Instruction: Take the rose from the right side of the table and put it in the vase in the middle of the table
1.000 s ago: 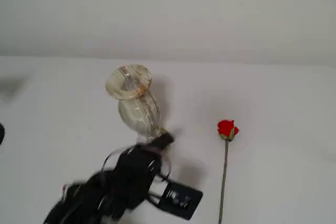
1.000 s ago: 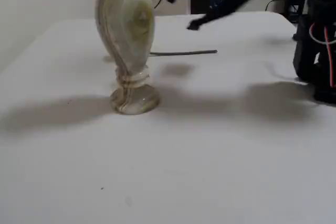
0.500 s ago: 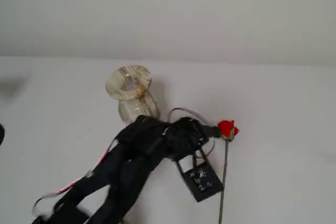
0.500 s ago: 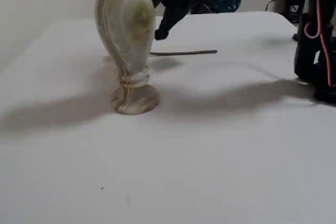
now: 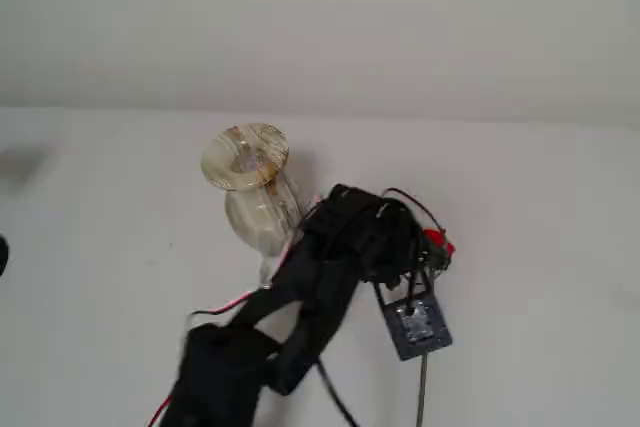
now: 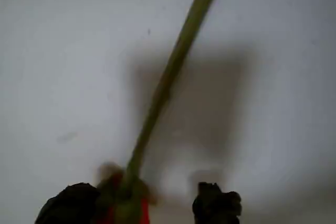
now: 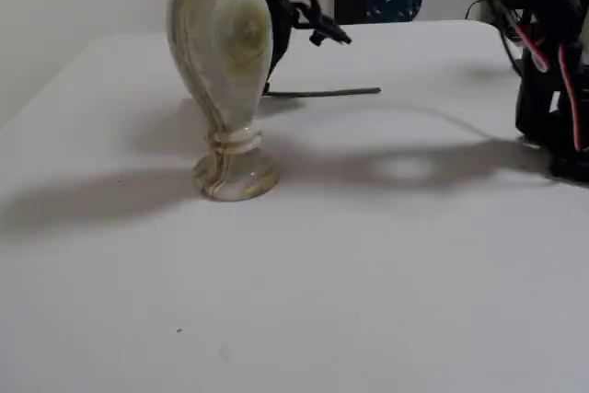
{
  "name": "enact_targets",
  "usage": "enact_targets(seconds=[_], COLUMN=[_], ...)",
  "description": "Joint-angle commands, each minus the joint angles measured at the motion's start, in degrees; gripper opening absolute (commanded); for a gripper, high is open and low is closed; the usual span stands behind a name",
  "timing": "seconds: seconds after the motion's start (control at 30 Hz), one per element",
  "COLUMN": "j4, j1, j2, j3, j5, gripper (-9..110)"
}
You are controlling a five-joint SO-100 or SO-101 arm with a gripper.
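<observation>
The rose lies flat on the white table (image 5: 540, 247). Its red bloom (image 5: 438, 240) is at my gripper (image 5: 430, 259) and its thin stem (image 5: 422, 392) runs toward the near edge in a fixed view. In the wrist view the stem (image 6: 168, 77) runs up from between my two black fingertips (image 6: 68, 203), with the bloom (image 6: 143, 212) close to the left one. The jaws stand apart on either side of it, so my gripper (image 6: 142, 203) is open. The marbled vase (image 5: 250, 182) stands upright to the left of the gripper. In another fixed view the vase (image 7: 224, 52) stands in front and the stem (image 7: 322, 92) lies behind it.
My black arm (image 5: 320, 287) reaches from its base (image 5: 220, 377) at the lower left of a fixed view, passing close by the vase's foot. The base also shows at the right edge of another fixed view (image 7: 552, 89). A dark object (image 5: 3, 252) sits at the left edge.
</observation>
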Motion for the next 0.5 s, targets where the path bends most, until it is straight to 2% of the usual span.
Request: enact_targets(seconds=[0.0, 0.47], j4=[14.4, 12.5], j1=[1.8, 0.3], j2=[-21.3, -27.6], j3=[-48.4, -45.3], j5=[1.0, 2.3], gripper=[25, 21])
